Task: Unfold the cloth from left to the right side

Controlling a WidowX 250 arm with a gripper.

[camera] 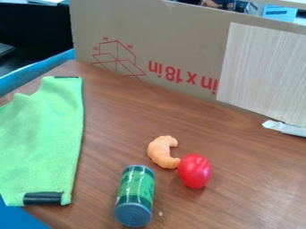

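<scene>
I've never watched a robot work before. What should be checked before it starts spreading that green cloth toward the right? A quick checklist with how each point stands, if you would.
1. Cloth on the table: ok, it lies at the left.
2. Whole cloth in sight: not ok, it runs past the picture's left edge.
3. Number of layers in the cloth: cannot tell.
4. Can, curved orange piece and red tomato apart from the cloth: ok, all sit to its right.
5. Room to spread right without meeting anything: not ok, the can is probably in the way near the cloth's near end.
</scene>
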